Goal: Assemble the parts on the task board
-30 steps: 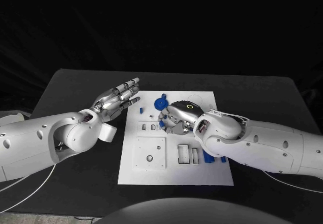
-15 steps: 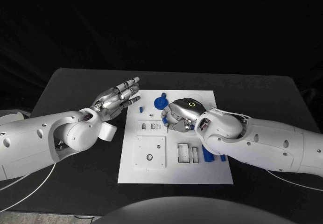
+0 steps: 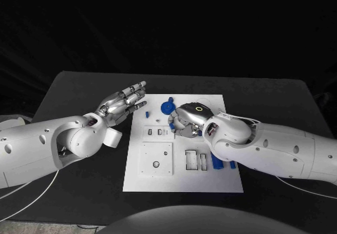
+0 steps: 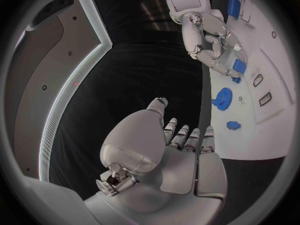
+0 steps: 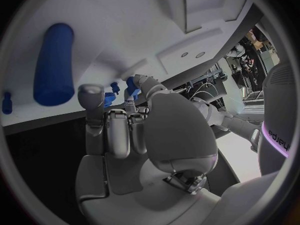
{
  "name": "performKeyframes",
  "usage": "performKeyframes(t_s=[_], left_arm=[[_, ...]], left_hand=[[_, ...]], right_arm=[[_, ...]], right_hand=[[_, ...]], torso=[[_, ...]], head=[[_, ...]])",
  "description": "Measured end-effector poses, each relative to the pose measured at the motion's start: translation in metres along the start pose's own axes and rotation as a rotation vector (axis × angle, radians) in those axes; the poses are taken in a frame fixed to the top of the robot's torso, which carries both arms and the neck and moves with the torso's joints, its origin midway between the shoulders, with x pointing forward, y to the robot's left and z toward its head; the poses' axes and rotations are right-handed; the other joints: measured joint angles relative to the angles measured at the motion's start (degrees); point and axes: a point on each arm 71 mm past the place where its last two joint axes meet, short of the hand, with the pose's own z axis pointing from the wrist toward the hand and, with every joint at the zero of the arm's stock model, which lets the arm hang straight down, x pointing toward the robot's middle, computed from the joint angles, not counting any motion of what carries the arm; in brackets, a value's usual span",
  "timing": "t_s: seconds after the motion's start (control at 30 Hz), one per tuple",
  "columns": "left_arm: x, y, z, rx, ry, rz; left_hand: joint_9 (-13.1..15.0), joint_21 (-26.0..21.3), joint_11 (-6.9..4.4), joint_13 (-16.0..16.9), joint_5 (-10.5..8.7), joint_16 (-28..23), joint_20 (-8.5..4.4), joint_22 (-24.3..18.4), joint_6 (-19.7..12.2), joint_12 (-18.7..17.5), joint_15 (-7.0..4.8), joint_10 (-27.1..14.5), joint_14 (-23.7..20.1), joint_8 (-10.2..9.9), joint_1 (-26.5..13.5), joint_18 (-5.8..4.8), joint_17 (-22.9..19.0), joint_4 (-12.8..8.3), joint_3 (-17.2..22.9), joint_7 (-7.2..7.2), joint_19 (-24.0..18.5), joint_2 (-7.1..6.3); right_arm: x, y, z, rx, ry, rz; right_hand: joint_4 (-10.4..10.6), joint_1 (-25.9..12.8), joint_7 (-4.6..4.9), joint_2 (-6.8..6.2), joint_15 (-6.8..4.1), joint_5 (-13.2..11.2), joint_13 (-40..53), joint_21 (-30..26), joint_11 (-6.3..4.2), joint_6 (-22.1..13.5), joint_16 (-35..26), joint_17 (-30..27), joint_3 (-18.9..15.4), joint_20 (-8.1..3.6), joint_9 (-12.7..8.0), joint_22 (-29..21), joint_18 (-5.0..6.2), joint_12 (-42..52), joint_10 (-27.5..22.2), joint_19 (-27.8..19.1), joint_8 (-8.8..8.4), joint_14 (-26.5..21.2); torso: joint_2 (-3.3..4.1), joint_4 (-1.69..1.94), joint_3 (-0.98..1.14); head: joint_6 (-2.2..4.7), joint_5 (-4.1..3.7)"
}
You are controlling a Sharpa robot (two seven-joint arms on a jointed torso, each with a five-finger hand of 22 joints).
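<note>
**Left hand idle beside board, right hand curled over a blue part**

At nine o'clock from the board: left hand (image 3: 123, 104) raised just off the white task board's (image 3: 182, 180) left edge, fingers straight and spread, palm bare, grasping nothing; same flat, released pose in the left wrist view (image 4: 181, 150). Over black table (image 3: 77, 92), not touching the board.

On the board toward twelve o'clock: blue gear-shaped part (image 3: 167, 107), lying free, with a small blue peg (image 3: 147, 115) at its eight o'clock. White rectangular slots across the board's middle.

Just right of the gear, at board centre: right hand (image 3: 187, 122) hunched low over the surface, fingers curled in. In the right wrist view, fingertips (image 5: 133, 85) pinched on a small blue piece (image 5: 130, 86), close above the board.

At five o'clock on the board: long blue cylinder (image 3: 217, 161) lying flat beside the slots, partly under the right arm; seen too in the right wrist view (image 5: 53, 65).
</note>
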Motion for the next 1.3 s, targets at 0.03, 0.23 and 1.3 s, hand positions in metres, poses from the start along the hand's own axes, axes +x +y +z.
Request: performKeyframes(t_s=[0.03, 0.23, 1.3], left_arm=[[-0.0002, 0.0, 0.0, 0.0, 0.0, 0.0], [-0.0009, 0.0002, 0.0001, -0.003, -0.001, 0.001], [-0.0049, 0.0015, 0.0009, -0.016, -0.011, 0.005]], left_hand=[[0.0, 0.0, 0.0, 0.0, 0.0, 0.0, 0.0, 0.0, 0.0, 0.0, 0.0, 0.0, 0.0, 0.0, 0.0, 0.0, 0.0, 0.0, 0.0, 0.0, 0.0, 0.0], [0.0, 0.0, 0.21, 0.0, 0.0, 0.0, 0.0, 0.0, 0.21, 0.0, 0.0, 0.21, 0.0, 0.0, 0.0, 0.0, 0.0, 0.0, 0.0, 0.21, 0.0, 0.0], [-0.02, 0.0, 0.21, 0.0, 0.0, 0.0, 0.0, 0.0, 0.21, 0.0, 0.0, 0.21, 0.0, -0.01, 0.0, 0.0, 0.0, -0.16, 0.16, 0.21, 0.0, 0.0]], right_arm=[[0.0001, 0.0002, 0.0001, 0.0, 0.001, 0.001], [0.0007, 0.0019, 0.0001, -0.003, 0.007, 0.01], [0.0046, 0.0012, -0.0017, 0.001, 0.039, 0.019]], right_hand=[[0.0, -0.14, 0.01, 0.0, 0.0, -0.18, 0.0, 0.0, 0.0, -0.01, 0.0, 0.0, 0.0, 0.0, 0.0, 0.0, 0.0, 0.0, 0.0, 0.0, 0.0, 0.0], [0.0, -0.45, 0.02, 0.25, 0.0, -0.88, 0.0, 0.0, 0.0, -0.03, 0.0, 0.0, 0.0, 0.0, 0.38, 0.07, 0.0, 0.0, 0.0, 0.0, -0.31, 0.0], [2.17, -3.87, 0.28, -0.92, 0.0, -18.62, -0.01, -1.18, -0.01, -10.45, 0.22, -0.01, -3.79, 0.0, -2.08, 1.04, 0.0, 0.0, -0.01, 0.0, -6.87, 0.0]], torso=[[0.0, 0.01, 0.0], [0.04, 0.01, 0.01], [0.05, -0.01, 0.02]], head=[[0.0, -0.01], [-0.01, -0.03], [-0.54, 0.03]])
